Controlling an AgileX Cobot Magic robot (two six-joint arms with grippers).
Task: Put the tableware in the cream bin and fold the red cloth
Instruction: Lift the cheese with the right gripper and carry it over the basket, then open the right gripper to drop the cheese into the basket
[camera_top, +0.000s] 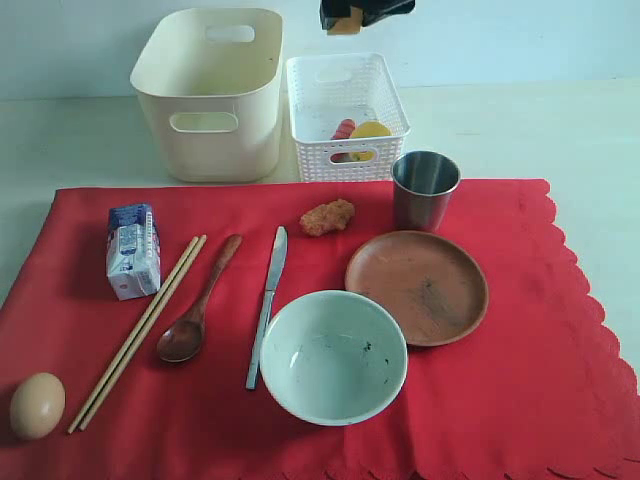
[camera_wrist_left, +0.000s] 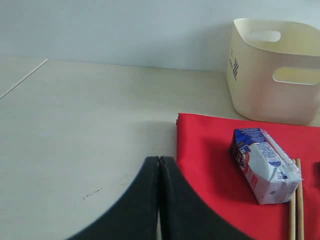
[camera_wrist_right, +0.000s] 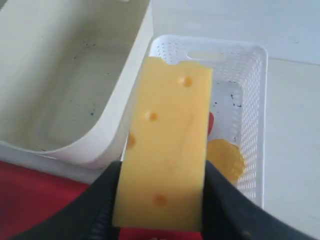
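Large red scalloped cloth (camera_top: 520, 380), spread on the pale surface (camera_top: 560, 130), carries, nearest first: brown egg (camera_top: 37, 405), pale green-white bowl (camera_top: 333, 355); light wooden chopsticks (camera_top: 138, 332), dark wooden spoon (camera_top: 198, 305), metal table knife (camera_top: 267, 305), round brown plate (camera_top: 417, 287); blue-white milk carton (camera_top: 132, 250), fried nugget (camera_top: 327, 216), steel cup (camera_top: 425, 190). Beyond it, tall cream plastic bin (camera_top: 220, 160) just beside white lattice basket (camera_top: 345, 165). Left claw (camera_wrist_left: 159, 200) pressed closed, empty, at the cloth's corner; right claw (camera_wrist_right: 162, 200) grips yellow holed cheese slab (camera_wrist_right: 167, 145) above the basket.

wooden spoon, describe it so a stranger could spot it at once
Start at the big red cloth. Left of its middle, the dark wooden spoon lies between the pale chopsticks and the metal knife. It alone is dark brown with a rounded bowl end.
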